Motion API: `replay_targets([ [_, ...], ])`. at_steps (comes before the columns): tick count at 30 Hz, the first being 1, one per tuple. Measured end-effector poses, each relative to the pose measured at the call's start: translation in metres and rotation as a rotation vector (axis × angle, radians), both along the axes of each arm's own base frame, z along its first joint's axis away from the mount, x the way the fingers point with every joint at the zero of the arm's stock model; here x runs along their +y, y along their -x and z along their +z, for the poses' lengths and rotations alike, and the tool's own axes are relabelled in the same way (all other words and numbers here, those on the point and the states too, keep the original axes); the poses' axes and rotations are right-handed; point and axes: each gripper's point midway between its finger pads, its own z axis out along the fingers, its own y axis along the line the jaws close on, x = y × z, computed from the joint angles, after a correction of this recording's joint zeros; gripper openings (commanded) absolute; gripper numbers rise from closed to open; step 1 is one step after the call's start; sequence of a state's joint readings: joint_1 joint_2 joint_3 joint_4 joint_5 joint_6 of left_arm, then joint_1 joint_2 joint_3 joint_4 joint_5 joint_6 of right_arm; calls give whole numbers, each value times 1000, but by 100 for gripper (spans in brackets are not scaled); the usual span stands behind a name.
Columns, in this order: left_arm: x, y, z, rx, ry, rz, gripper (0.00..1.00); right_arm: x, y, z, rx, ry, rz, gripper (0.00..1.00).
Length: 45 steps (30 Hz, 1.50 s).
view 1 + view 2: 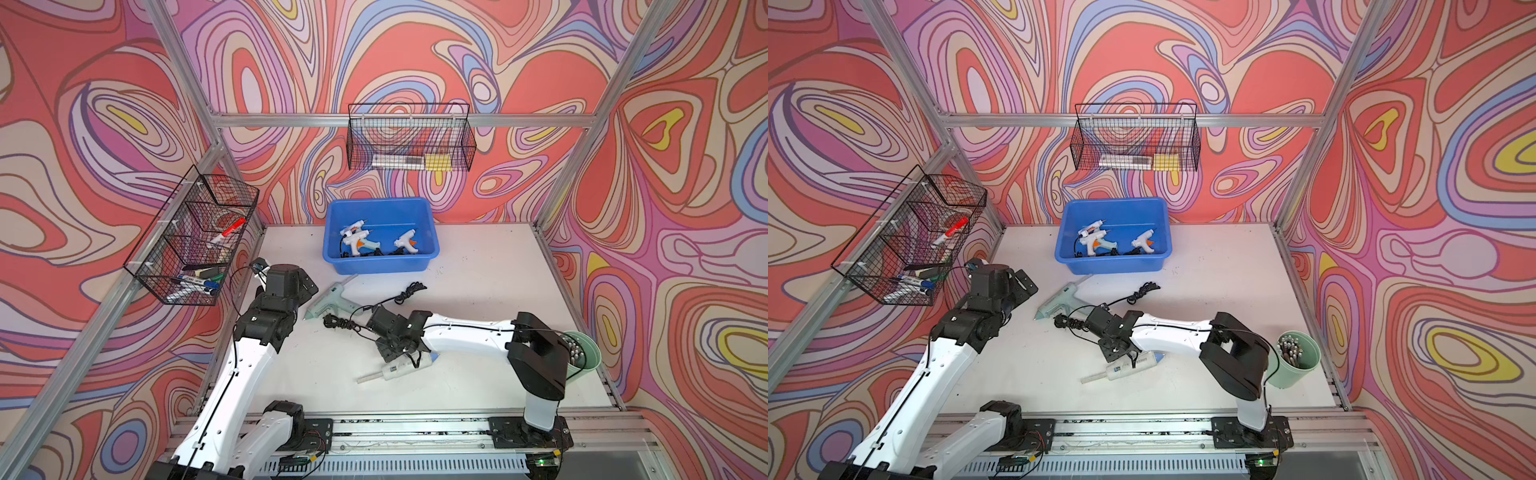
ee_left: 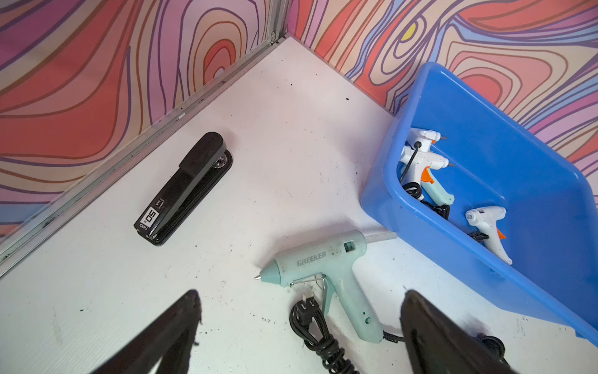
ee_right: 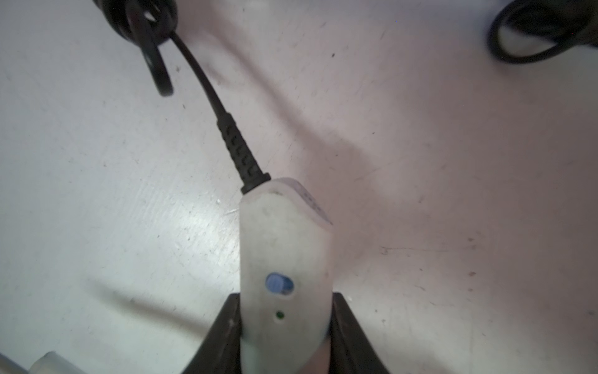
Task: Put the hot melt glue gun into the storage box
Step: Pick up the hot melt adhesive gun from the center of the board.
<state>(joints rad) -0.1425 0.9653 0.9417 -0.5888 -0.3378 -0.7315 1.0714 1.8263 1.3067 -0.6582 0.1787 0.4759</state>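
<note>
Stock, left to right. Left wall: wire basket holding markers. Left front: my left end effector, fingers spread wide, holding nothing, hanging above the worktop. Far left corner of the worktop, in the left wrist view: one black stapler, lying flat. Centre-left: one mint gun, flat on its side, nozzle toward the left front, the glue stick at its back end just beside the front wall of the box; a black plug and bundled cord lie against its trigger side. Centre rear: the box, blue, against the back wall, containing three small white guns with their cords. Above it, on the back rail: a second wire basket with a few flat items I cannot make out. Centre front: my right end effector, closed down on the handle of one white gun, a finger on each side; that gun lies level, well apart from the box, and I cannot tell whether it touches the worktop. Its black cord runs off from the handle end. Right front edge: one pale green cup of thin metal rods.
</note>
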Motion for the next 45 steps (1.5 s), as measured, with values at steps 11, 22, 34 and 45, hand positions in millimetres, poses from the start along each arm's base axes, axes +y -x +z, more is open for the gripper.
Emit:
replay_targets([
  [11,3,0,0,-2,-2,12,99,-26,-26,119,-285,-45,-23,0],
  [22,3,3,-10,22,-6,12,99,-43,-79,189,-549,-58,-113,0],
  [34,3,5,-13,22,-8,9,99,-65,-168,239,-724,-153,-271,0],
  [45,3,4,-20,49,-31,-7,99,-35,-246,203,-769,-164,-251,0],
])
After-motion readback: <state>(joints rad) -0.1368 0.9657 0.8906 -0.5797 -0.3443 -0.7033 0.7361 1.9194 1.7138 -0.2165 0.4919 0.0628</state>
